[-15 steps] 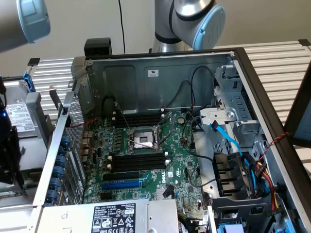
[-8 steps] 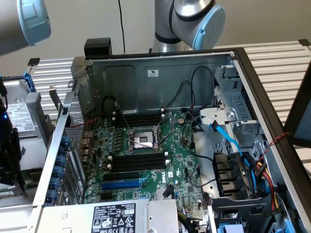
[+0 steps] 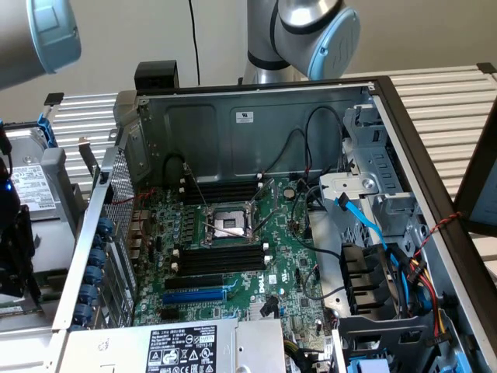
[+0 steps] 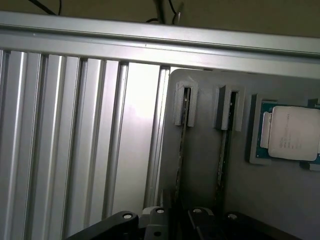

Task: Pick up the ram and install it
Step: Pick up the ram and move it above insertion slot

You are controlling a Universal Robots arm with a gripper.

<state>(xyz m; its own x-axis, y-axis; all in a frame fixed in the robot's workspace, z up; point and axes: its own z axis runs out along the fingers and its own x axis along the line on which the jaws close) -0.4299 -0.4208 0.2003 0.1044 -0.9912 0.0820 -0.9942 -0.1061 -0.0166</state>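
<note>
1. Nearest the wrist camera, the gripper (image 4: 172, 221) is seen as black linkage with bright screws, poised over a grey holder (image 4: 200, 175). Whether it is released or clenched cannot be told.
2. The ram (image 4: 180, 145) is stood on edge in one upright guide of that holder, so that only its thin dark edge is presented. It is the stick in line with the gripper, and contact between the two cannot be made out.
3. A second stick (image 4: 225, 145) is held the same way in the neighbouring guide, and a processor chip (image 4: 292, 140) is laid in a pocket just beyond it. The holder is set on a slatted table (image 4: 75, 150).
4. In the exterior view the computer case (image 3: 233, 128) is seen open. The black memory slots (image 3: 221, 260) on the motherboard (image 3: 299, 268) appear unfilled, so the work is judged to be at the pick-up stage.
5. For a clean pick, the gripper should be centred on the ram's edge and squared to its length. The flat faces should be pinched evenly, and the lift should be drawn straight along the guide. Any tilt is likely to bind the ram in the guide or brush the second stick.
</note>
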